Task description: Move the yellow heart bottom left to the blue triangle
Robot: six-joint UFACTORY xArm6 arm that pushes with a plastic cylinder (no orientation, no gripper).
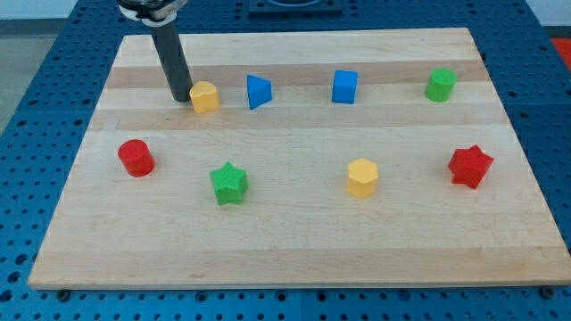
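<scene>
Open board below yellow heart; blue triangle right.

Desk: pale wood, lengthwise grain with lighter and darker bands, smooth, matt to faintly satin. Beneath the desk: blue base, regular grid of small holes, looks like painted metal or plastic; cannot tell which. Tool rod, upright at the desk's top-left part: dark, smooth, slight sheen, material unclear. Yellow heart, just right of the rod's lower end: matt plastic look. Green star, near the desk's middle: matt, fine ribbing on the sides. Red star, by the desk's right edge: same matt finish.
</scene>
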